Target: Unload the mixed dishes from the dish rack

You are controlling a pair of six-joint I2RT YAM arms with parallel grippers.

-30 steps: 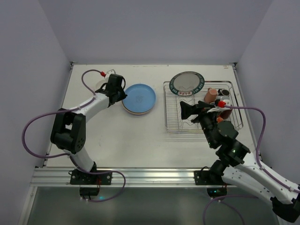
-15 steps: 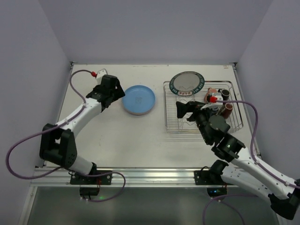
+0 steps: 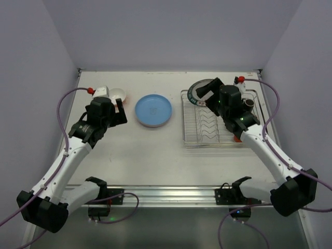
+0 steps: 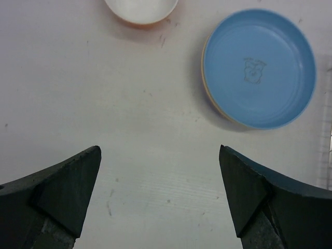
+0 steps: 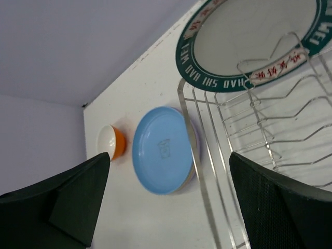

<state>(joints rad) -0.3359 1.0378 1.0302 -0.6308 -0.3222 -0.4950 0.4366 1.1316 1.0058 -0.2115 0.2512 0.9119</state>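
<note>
The right gripper (image 5: 166, 207), jaws spread and empty, hangs by the dark-rimmed plate (image 5: 249, 36) leaning at the far end of the dish rack (image 3: 183, 120); an off-centre descent could snag a wire divider (image 3: 206, 123) or tip the plate (glazed rims slip), while the left gripper (image 4: 161, 197), likewise spread, moves away from the blue plate (image 3: 153, 110).

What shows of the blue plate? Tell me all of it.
The blue plate is round, glossy and shallow, with a low raised rim and a faint small line drawing at its centre; it looks like plastic. It lies flat, face up, between the orange bowl and the dish rack, apart from both. Slivers of other plates show under its rim, so it tops a stack on the white table. Nothing grips it.
</note>
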